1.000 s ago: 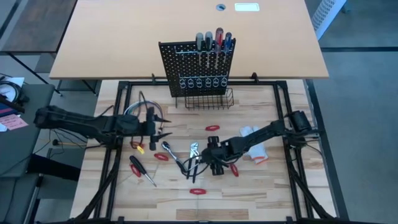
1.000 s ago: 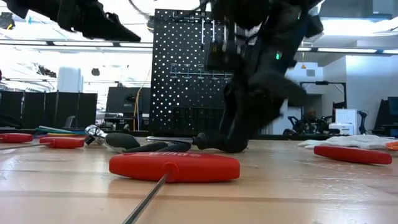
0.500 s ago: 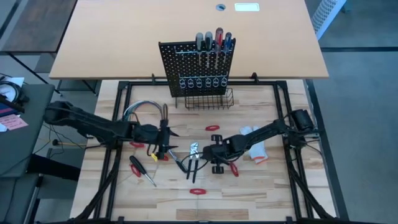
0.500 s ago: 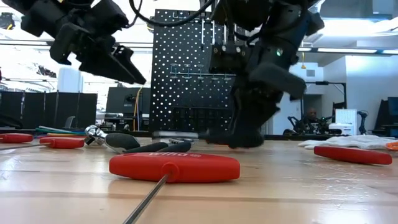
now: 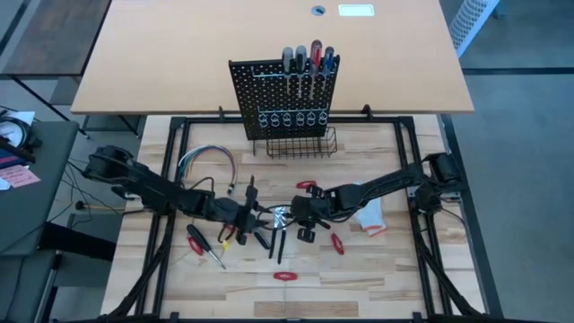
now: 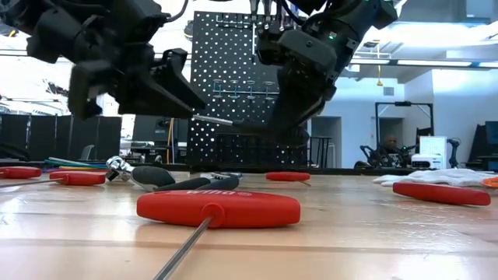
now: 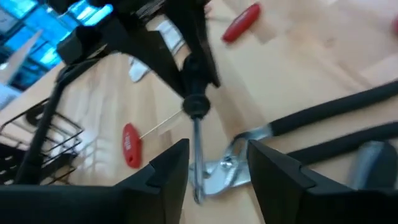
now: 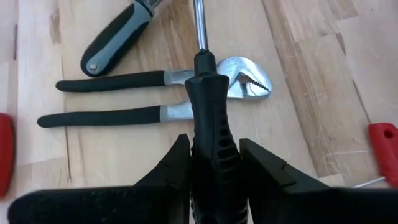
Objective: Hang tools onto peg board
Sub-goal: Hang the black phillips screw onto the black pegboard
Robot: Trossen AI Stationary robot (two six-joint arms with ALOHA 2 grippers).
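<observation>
A black-handled screwdriver [image 8: 208,106] hangs level above the table, with my right gripper [image 8: 214,144] shut on it. Its metal shaft [image 6: 214,119] points toward my left gripper [image 7: 217,155], which is open; the left fingers stand on either side of the shaft's tip without touching. Black-handled pliers [image 8: 155,93] lie flat on the table under the screwdriver. The peg board [image 5: 285,90] stands upright at the far middle, with several screwdrivers [image 5: 307,58] stuck in along its top. My right gripper pinches the screwdriver's black handle [image 8: 208,155] between its two fingers, which lie along the handle. The shaft [image 8: 199,25] sticks out ahead of the fingertips toward the table's left. The screwdriver is level and lifted clear of the table.
Red-handled tools lie scattered on the table [image 5: 308,186] [image 5: 338,244] [image 5: 285,275] [image 5: 195,240]. A grey-and-black tool handle [image 8: 118,37] lies beside the pliers. A white glove [image 5: 369,215] is at the right, and a cable bundle [image 5: 206,161] at the left. A wire basket [image 5: 300,144] stands at the board's base.
My right gripper has risen from the table with the black screwdriver and gone a little toward the far edge; the screwdriver is now lifted clear. My left gripper has come down and toward the table's right and near edges, up to the screwdriver's shaft.
</observation>
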